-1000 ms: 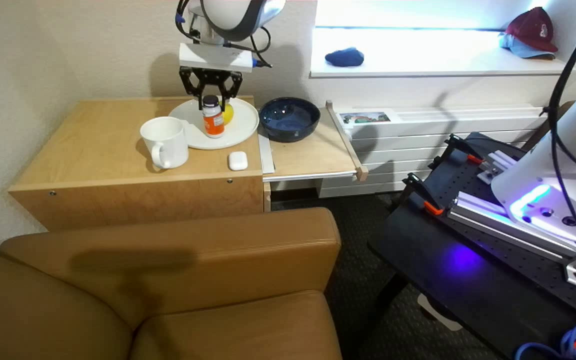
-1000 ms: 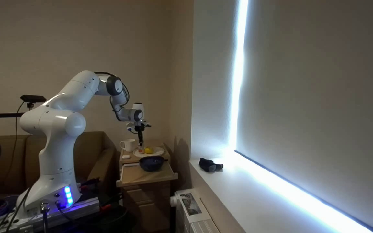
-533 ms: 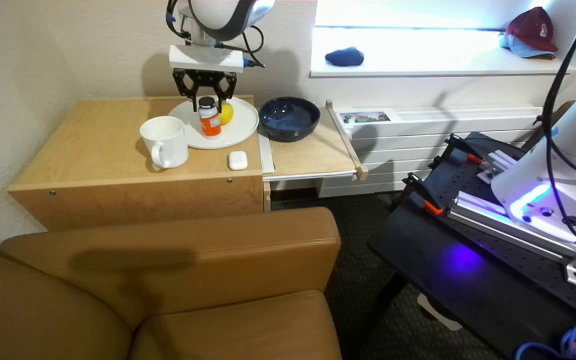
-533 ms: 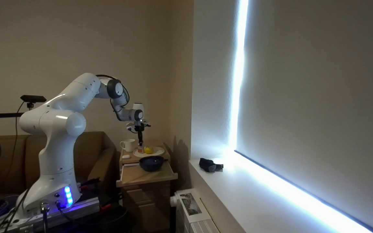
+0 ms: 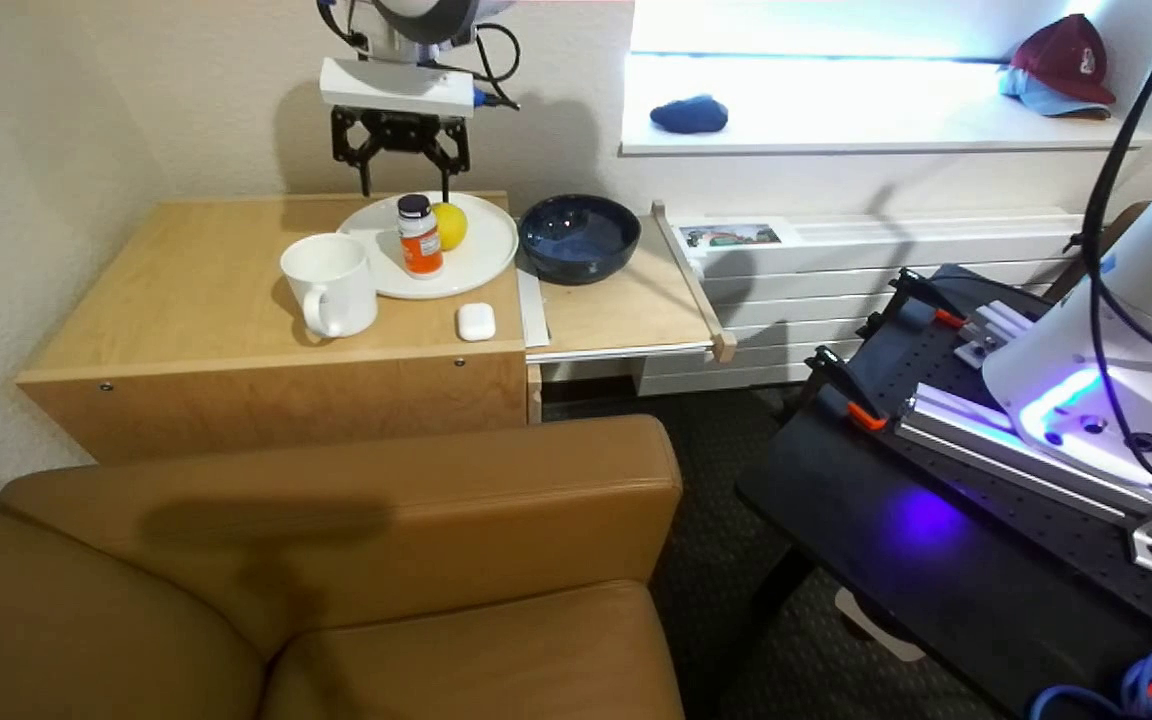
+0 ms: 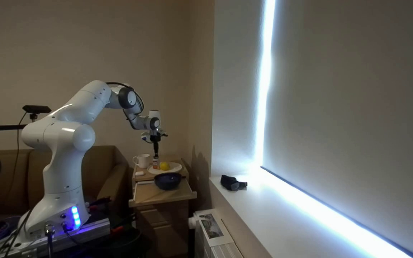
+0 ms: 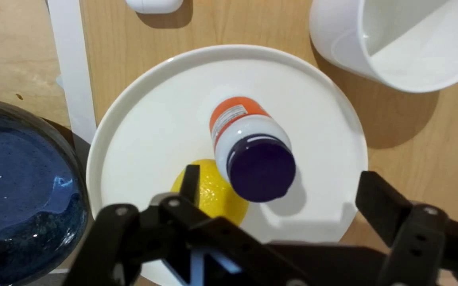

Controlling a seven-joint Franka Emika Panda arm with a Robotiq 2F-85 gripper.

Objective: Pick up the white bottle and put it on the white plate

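Note:
The white bottle [image 7: 255, 126], with its orange-red band and dark purple cap, stands upright on the white plate [image 7: 153, 107]. In both exterior views the bottle [image 5: 420, 243] [image 6: 155, 164] is on the plate [image 5: 481, 262] [image 6: 174, 168] beside a yellow lemon [image 5: 450, 225]. Whether bottle and lemon touch, I cannot tell. My gripper [image 7: 278, 174] is open, its fingers spread wide with nothing held between them. In an exterior view the gripper [image 5: 406, 197] hovers just above and behind the bottle's cap, apart from it.
A white mug [image 5: 331, 285] stands at the plate's edge, and a small white case [image 5: 476, 321] lies in front. The dark blue bowl [image 5: 579, 240] sits on the pulled-out drawer board [image 5: 626, 318]. A wall rises close behind the cabinet [image 5: 196, 290].
The fingers, earlier closed around the bottle's top, have spread and let it go. My gripper has shifted slightly left, then risen above the bottle, which stays standing on the plate.

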